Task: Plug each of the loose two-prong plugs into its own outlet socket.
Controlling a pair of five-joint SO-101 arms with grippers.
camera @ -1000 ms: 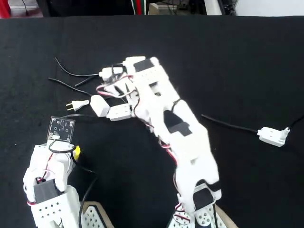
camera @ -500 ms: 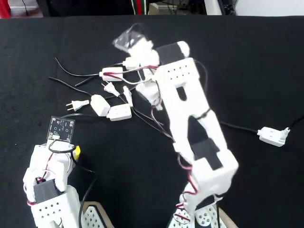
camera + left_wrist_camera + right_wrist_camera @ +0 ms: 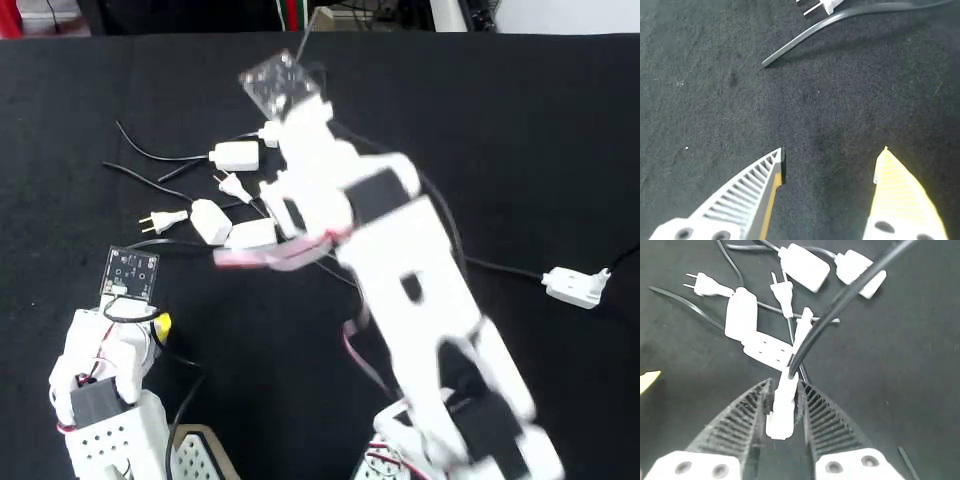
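Right pincer (image 3: 784,384) clamped on plug (image 3: 780,415); long axis along fingers, cord end outward.

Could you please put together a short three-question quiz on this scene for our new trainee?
1. True or false: the left end effector is shut on a two-prong plug.
2. What is clamped in the right end effector? A) a white plastic connector on a black cord; B) a yellow block; C) nothing.
3. Fill in: in the high view, the lone white plastic socket block lies near the black cloth table's ___ edge.
Key: 1 false, it is open over bare cloth; 2 A; 3 right.
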